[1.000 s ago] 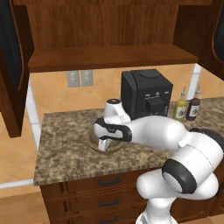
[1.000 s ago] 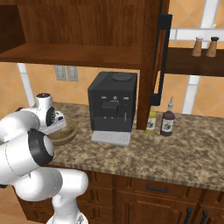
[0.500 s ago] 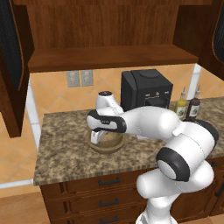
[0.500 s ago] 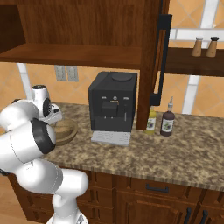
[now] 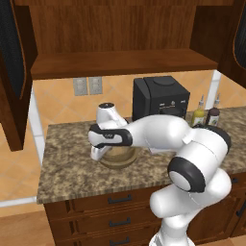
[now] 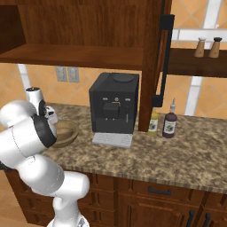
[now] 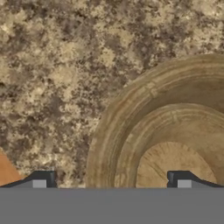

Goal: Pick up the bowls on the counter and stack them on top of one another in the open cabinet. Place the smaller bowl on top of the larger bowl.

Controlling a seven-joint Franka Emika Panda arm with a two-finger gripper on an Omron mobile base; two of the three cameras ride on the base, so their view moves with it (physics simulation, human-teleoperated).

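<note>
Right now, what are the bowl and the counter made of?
The bowl looks like wood: tan, matte, with ring-shaped grain bands. The counter looks like polished granite, going by its brown-grey speckles, though a rendered surface leaves that open.

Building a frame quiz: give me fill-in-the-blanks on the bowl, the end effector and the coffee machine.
1. The wooden bowl sits on the granite ____.
2. In the hand view, the end effector straddles the bowl's ____.
3. The black coffee machine stands to the ____ of the bowl in the right base view.

Missing words: counter; rim; right
</note>
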